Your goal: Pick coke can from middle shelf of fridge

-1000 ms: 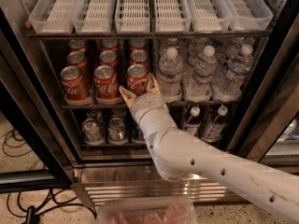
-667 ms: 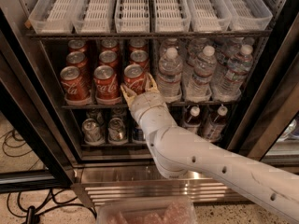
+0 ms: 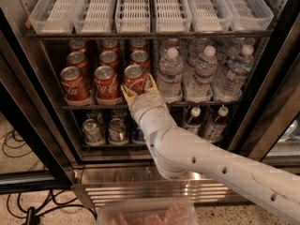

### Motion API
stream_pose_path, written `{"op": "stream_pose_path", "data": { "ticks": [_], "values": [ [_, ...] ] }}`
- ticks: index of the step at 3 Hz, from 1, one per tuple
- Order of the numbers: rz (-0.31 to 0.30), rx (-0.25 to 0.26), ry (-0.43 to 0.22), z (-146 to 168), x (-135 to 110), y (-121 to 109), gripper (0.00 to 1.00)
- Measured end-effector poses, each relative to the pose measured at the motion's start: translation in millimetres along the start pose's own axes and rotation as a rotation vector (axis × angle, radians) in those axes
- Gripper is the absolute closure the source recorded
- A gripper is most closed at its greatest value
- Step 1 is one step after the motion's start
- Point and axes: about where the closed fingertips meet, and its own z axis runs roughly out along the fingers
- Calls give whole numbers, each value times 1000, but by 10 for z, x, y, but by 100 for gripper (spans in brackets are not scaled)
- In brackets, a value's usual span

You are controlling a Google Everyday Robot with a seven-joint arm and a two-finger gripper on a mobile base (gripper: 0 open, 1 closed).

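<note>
A robot's gripper [image 3: 139,87] reaches into an open fridge [image 3: 112,175], its two tan fingers [image 3: 127,93] closed on either side of the lower part of a coke can [image 3: 135,76]. The fingers grip the can. The can stands upright at the front of the middle shelf [image 3: 176,104], in the rightmost of three rows of red cans, just left of the water bottles [image 3: 204,71] that fill the shelf's right half. The white arm [image 3: 197,158] runs in from the lower right and crosses the shelf's front bar below the can. White slotted trays [image 3: 133,8] line the rack above. Silver cans [image 3: 93,130] and small bottles [image 3: 215,123] sit on the shelf below. Dark cables [image 3: 14,146] lie on the floor at left.
</note>
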Motion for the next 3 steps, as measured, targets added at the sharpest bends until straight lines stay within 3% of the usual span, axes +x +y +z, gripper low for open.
{"op": "stream_pose_path", "data": {
  "ticks": [1, 3],
  "values": [
    [5, 0, 0, 3, -6, -2, 100],
    [85, -37, -82, -65, -517, 1, 100]
  ]
}}
